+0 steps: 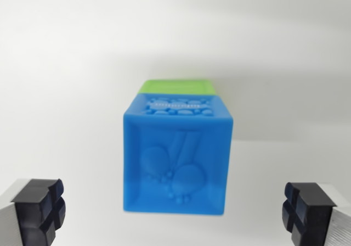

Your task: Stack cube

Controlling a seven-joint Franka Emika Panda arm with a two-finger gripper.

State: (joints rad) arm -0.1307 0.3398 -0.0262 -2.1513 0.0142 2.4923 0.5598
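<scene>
Gripper [175, 213] fingers [38, 210] spread wide, grasping nothing; blue cube [176, 158] centered between them, green cube [176, 87] just beyond it.

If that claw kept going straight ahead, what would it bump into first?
Most likely the blue cube, centred between the open gripper fingers. The green cube sits beyond it; depth is hard to judge.

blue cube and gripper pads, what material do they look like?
Blue embossed cube: looks like soft matte rubber or vinyl; rounded edges, moulded relief, no glare. Black grooved finger pads: probably rubber, on grey metal-looking fingers. Green block behind the cube: similar matte look, too blurred to confirm.
</scene>
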